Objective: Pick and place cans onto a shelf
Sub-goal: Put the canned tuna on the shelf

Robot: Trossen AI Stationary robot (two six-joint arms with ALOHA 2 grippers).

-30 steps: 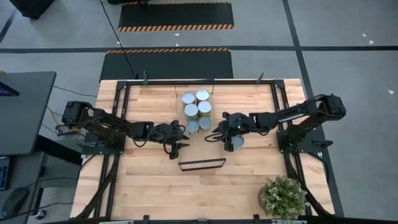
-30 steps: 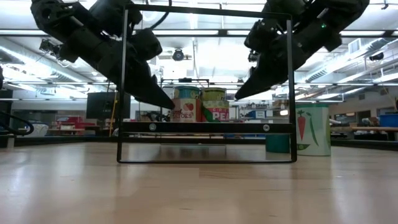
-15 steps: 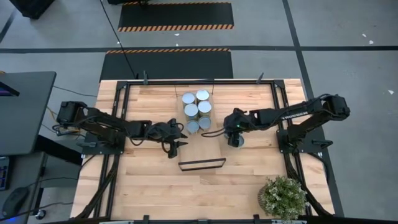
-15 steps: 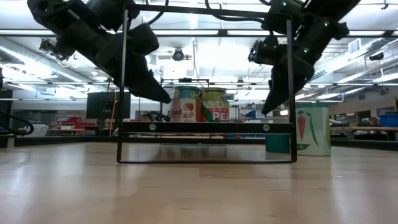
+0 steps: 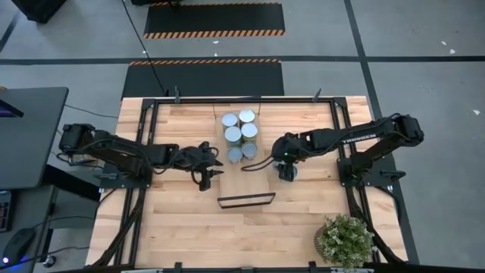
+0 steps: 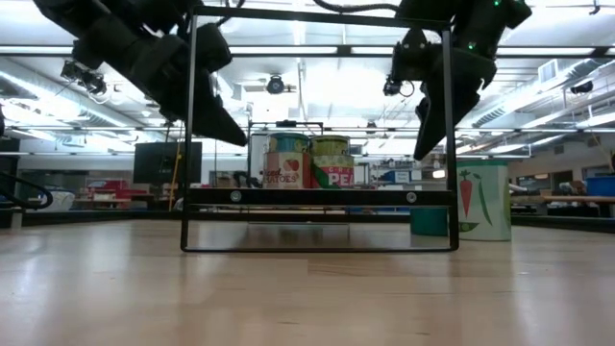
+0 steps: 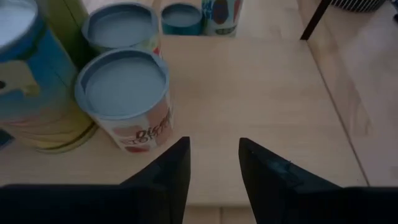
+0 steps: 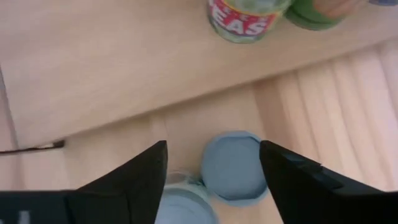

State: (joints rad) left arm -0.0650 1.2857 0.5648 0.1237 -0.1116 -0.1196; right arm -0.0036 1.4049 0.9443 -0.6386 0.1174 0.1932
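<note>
From above, six cans (image 5: 239, 136) stand clustered on the far half of the shelf (image 5: 246, 182), whose near end carries the black frame (image 5: 245, 200). The right gripper (image 5: 286, 171) hangs over more cans on the table just beside the shelf's right edge; the left gripper (image 5: 210, 174) waits off the shelf's left edge.

At table height, both grippers hang on either side of the shelf, the right one pointing steeply down toward the carrot can (image 6: 478, 199) standing behind the frame's right post.

The left wrist camera shows its fingers (image 7: 174, 171) a little apart, empty, near a red-labelled can (image 7: 126, 96).

The right wrist camera shows wide-spread fingers (image 8: 142, 172) straddling a blue can top (image 8: 231, 165) below, not touching.

I'd say a pick is starting: next comes a straight descent, closing on that can without nudging its neighbour (image 8: 180, 207).
</note>
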